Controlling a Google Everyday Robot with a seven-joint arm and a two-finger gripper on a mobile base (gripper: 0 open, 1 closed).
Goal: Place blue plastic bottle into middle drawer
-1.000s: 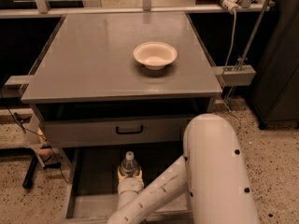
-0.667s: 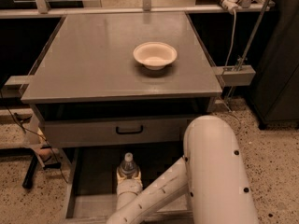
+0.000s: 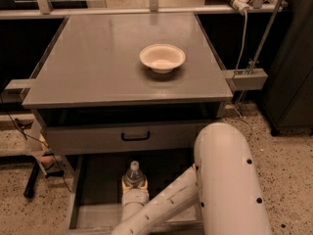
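We find the gripper (image 3: 134, 194) low inside the open middle drawer (image 3: 98, 185), at the end of the white arm (image 3: 166, 207) reaching in from the lower right. The blue plastic bottle (image 3: 133, 173) sits directly at the gripper: its lower body is hidden by it, and the shoulders and cap project above. We cannot tell whether the gripper clamps the bottle or only surrounds it. The bottle's long axis is vertical, cap up, over the drawer floor.
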